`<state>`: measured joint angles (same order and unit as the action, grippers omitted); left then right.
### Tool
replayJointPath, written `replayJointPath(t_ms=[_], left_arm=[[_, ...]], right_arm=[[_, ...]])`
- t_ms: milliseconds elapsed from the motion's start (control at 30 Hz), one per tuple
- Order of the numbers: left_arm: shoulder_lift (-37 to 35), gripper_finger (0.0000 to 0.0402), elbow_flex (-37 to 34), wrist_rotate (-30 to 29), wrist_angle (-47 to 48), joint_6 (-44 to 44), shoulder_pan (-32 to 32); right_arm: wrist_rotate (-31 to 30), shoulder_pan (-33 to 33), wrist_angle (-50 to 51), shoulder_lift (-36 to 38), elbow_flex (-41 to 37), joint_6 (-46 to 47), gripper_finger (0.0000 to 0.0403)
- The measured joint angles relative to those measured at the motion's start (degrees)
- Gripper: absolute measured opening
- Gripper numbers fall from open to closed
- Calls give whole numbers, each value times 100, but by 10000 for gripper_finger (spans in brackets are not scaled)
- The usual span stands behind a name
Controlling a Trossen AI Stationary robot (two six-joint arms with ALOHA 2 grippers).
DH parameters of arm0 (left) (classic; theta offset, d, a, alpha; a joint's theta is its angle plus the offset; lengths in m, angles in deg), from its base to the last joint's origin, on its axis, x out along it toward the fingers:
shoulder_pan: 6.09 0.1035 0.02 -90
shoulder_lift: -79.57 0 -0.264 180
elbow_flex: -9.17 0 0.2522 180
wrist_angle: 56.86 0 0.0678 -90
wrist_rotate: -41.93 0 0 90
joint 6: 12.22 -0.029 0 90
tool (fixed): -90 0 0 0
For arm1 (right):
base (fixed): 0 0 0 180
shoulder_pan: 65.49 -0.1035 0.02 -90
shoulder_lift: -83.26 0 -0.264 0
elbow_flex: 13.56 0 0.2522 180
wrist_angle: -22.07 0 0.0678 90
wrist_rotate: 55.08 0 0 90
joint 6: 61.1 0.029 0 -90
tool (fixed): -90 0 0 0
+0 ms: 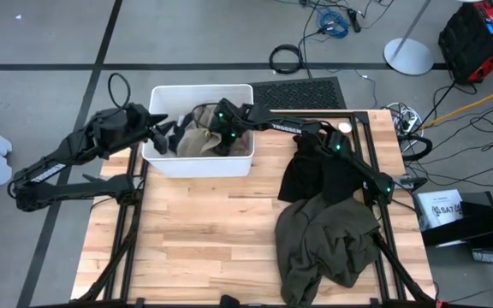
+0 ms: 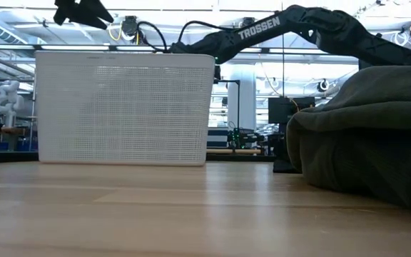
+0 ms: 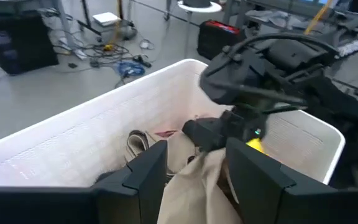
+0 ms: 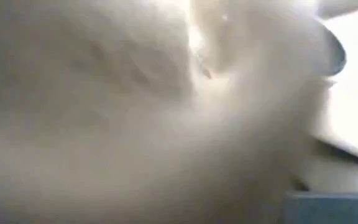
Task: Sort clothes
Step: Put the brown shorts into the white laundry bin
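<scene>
With its fingers closed down in the bin (image 1: 163, 162), the right end effector (image 1: 215, 135) presses into the tan garment (image 1: 197, 141), seemingly to pinch it for lifting out. The left end effector (image 1: 168, 131), part open and empty, waits at the bin's rim just beside it, while olive (image 1: 323, 244) and black (image 1: 302, 175) garments lie sorted on the table (image 1: 195, 231), well to the right of the right end effector.

High view: angled down over whole surface (image 1: 195, 222). Low view: surface height, level, close to white bin (image 2: 123, 107); both share bin. Left wrist view: looks into bin from near. Right wrist view: pressed against pale fabric.
</scene>
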<state>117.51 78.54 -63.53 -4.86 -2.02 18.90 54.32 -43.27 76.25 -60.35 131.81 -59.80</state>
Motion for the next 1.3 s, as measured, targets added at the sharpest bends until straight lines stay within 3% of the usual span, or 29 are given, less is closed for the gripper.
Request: replayJointPath(t_ms=[100, 233, 500, 667, 833, 1133, 1300], left_arm=[[38, 173, -2, 187, 12, 2, 0], [70, 173, -1, 221, 15, 2, 0], [69, 173, 0, 219, 91, 8, 0], [69, 173, 0, 217, 129, 4, 0], [68, 173, 0, 214, 127, 2, 0], [69, 173, 0, 307, 123, 10, 0], [66, 173, 0, 326, 126, 10, 0]], right_arm=[[-204, 0, 567, 7, -4, 307, 21], [-1155, -37, 1218, 5, -13, 516, 17], [-2031, -194, 1270, 141, -22, 1213, 15], [-2031, -312, 880, 495, -33, 1010, 30], [-1947, -362, 507, 905, -26, 764, 75], [-1389, -330, 190, 1279, -20, 441, 210], [-1148, -304, -131, 1598, -14, 354, 258]])
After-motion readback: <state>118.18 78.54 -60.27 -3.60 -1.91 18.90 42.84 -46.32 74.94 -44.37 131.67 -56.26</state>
